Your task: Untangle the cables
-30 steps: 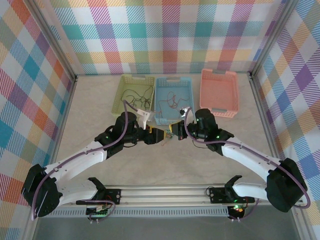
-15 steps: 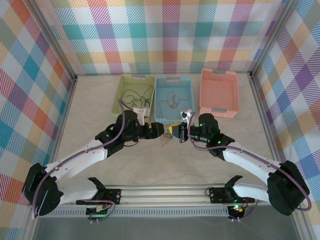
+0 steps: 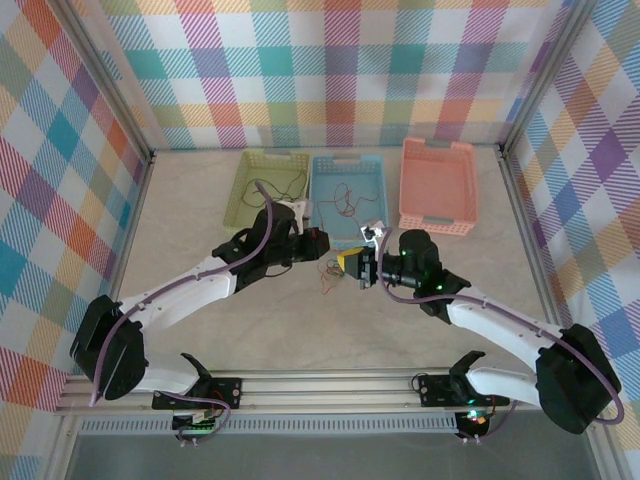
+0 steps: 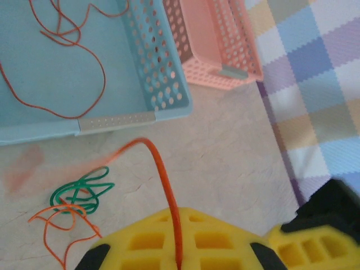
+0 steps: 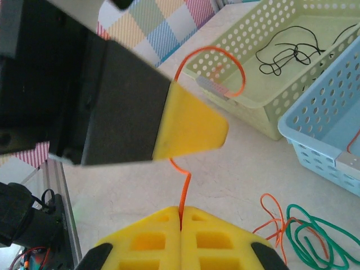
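My left gripper (image 3: 320, 243) is shut on an orange cable (image 4: 163, 174), which runs out of the closed yellow jaws (image 4: 179, 216) and arcs up over the table. My right gripper (image 3: 354, 266) is shut on the same orange cable (image 5: 183, 188); the cable comes out of the gripper (image 5: 181, 210) and passes behind the left gripper's yellow finger (image 5: 191, 126) just ahead. A small tangle of green cable (image 4: 81, 194) and orange cable (image 4: 59, 219) lies on the table (image 3: 330, 272) between the grippers. A black cable (image 5: 287, 55) lies in the green basket.
Three baskets stand at the back: green basket (image 3: 266, 190), blue basket (image 3: 370, 205) holding a loose orange cable (image 4: 73, 50), and pink basket (image 3: 437, 185). Bare table lies in front of the arms and to both sides.
My left gripper has moved away from the arm bases towards the blue basket's front edge with the orange cable. The right gripper has barely shifted.
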`<state>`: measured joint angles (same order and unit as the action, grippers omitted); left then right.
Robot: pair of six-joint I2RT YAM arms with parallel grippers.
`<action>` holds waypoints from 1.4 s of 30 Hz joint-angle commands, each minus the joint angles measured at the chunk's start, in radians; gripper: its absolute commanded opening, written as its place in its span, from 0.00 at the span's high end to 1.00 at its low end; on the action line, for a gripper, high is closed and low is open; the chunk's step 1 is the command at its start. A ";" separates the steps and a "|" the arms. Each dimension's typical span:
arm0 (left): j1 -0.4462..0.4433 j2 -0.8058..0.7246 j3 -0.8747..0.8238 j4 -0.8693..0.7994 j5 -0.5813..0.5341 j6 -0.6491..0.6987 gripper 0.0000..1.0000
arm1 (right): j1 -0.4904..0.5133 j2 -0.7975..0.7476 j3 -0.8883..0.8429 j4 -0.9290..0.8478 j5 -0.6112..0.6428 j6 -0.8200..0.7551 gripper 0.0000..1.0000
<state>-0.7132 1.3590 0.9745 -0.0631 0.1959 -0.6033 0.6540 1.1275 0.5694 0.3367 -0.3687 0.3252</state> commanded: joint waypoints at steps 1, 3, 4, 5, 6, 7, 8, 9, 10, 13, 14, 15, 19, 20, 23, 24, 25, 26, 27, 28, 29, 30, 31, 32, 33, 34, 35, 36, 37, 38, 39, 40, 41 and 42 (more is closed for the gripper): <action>-0.011 -0.049 0.069 -0.047 -0.043 0.066 1.00 | -0.004 -0.032 -0.029 0.082 -0.034 -0.047 1.00; -0.011 -0.060 0.094 -0.069 -0.017 0.074 1.00 | -0.004 -0.041 -0.042 0.111 -0.037 -0.063 0.98; -0.010 -0.069 0.105 -0.076 -0.002 0.073 1.00 | -0.004 -0.044 -0.049 0.130 -0.042 -0.075 0.92; -0.010 -0.075 0.110 -0.081 0.016 0.073 1.00 | -0.004 -0.045 -0.054 0.143 -0.049 -0.086 0.88; -0.010 -0.082 0.116 -0.087 0.037 0.072 1.00 | -0.003 -0.049 -0.058 0.160 -0.059 -0.097 0.84; -0.011 -0.089 0.122 -0.100 0.055 0.072 1.00 | -0.002 -0.053 -0.067 0.185 -0.068 -0.109 0.78; -0.011 -0.097 0.124 -0.110 0.066 0.070 1.00 | -0.001 -0.055 -0.074 0.211 -0.078 -0.118 0.72; -0.012 -0.109 0.122 -0.116 0.076 0.069 1.00 | -0.001 -0.057 -0.083 0.240 -0.086 -0.131 0.66; -0.012 -0.122 0.120 -0.125 0.080 0.069 1.00 | 0.001 -0.054 -0.089 0.264 -0.091 -0.143 0.62; -0.012 -0.153 0.122 -0.144 0.093 0.067 1.00 | 0.008 -0.028 -0.090 0.337 -0.120 -0.181 0.55; -0.012 -0.161 0.127 -0.148 0.105 0.067 1.00 | 0.011 -0.017 -0.087 0.352 -0.130 -0.195 0.54; -0.012 -0.166 0.132 -0.155 0.112 0.067 1.00 | 0.017 -0.008 -0.082 0.361 -0.133 -0.207 0.53; -0.015 -0.176 0.161 -0.184 0.148 0.062 1.00 | 0.026 0.028 -0.051 0.360 -0.135 -0.243 0.52; -0.017 -0.178 0.166 -0.185 0.156 0.057 1.00 | 0.026 0.039 -0.040 0.358 -0.141 -0.250 0.53; -0.021 -0.182 0.187 -0.197 0.170 0.051 1.00 | 0.029 0.065 -0.024 0.347 -0.149 -0.259 0.58; -0.022 -0.182 0.193 -0.202 0.175 0.049 1.00 | 0.029 0.070 -0.026 0.346 -0.143 -0.260 0.60; -0.023 -0.187 0.200 -0.204 0.179 0.048 1.00 | 0.029 0.075 -0.028 0.346 -0.136 -0.263 0.63; -0.024 -0.190 0.209 -0.205 0.185 0.045 1.00 | 0.029 0.082 -0.030 0.347 -0.130 -0.265 0.65; -0.024 -0.192 0.216 -0.207 0.187 0.044 1.00 | 0.029 0.091 -0.031 0.353 -0.127 -0.263 0.67; -0.025 -0.195 0.223 -0.206 0.192 0.041 1.00 | 0.028 0.103 -0.031 0.359 -0.125 -0.262 0.71; -0.027 -0.195 0.230 -0.207 0.201 0.033 1.00 | 0.029 0.115 -0.032 0.364 -0.127 -0.260 0.73; -0.027 -0.195 0.239 -0.206 0.209 0.029 1.00 | 0.029 0.126 -0.034 0.372 -0.127 -0.257 0.75; -0.029 -0.195 0.247 -0.207 0.213 0.025 1.00 | 0.029 0.137 -0.037 0.382 -0.124 -0.255 0.77; -0.031 -0.195 0.255 -0.207 0.219 0.021 1.00 | 0.028 0.147 -0.040 0.391 -0.122 -0.254 0.78; -0.031 -0.195 0.264 -0.207 0.226 0.015 1.00 | 0.029 0.161 -0.040 0.401 -0.119 -0.255 0.79; -0.030 -0.196 0.269 -0.207 0.235 0.010 1.00 | 0.029 0.175 -0.041 0.406 -0.118 -0.255 0.80; -0.032 -0.198 0.275 -0.237 0.239 0.007 1.00 | 0.028 0.185 -0.039 0.410 -0.120 -0.254 0.81; -0.032 -0.201 0.280 -0.239 0.245 0.002 1.00 | 0.028 0.199 -0.039 0.419 -0.122 -0.252 0.81; -0.032 -0.204 0.286 -0.239 0.250 -0.001 1.00 | 0.029 0.210 -0.041 0.429 -0.124 -0.247 0.81; -0.032 -0.207 0.291 -0.243 0.250 -0.001 1.00 | 0.029 0.221 -0.040 0.435 -0.125 -0.246 0.82; -0.032 -0.210 0.299 -0.249 0.252 0.000 1.00 | 0.029 0.229 -0.041 0.443 -0.125 -0.245 0.82; -0.032 -0.214 0.308 -0.255 0.252 -0.001 1.00 | 0.028 0.241 -0.040 0.448 -0.122 -0.245 0.83; -0.032 -0.216 0.312 -0.257 0.253 0.000 1.00 | 0.027 0.250 -0.040 0.452 -0.120 -0.244 0.83; -0.032 -0.219 0.316 -0.261 0.255 -0.001 1.00 | 0.029 0.259 -0.043 0.460 -0.119 -0.244 0.83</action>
<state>-0.7319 1.1728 1.2449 -0.3058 0.4213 -0.5888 0.6758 1.3693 0.5091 0.7277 -0.4801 0.0887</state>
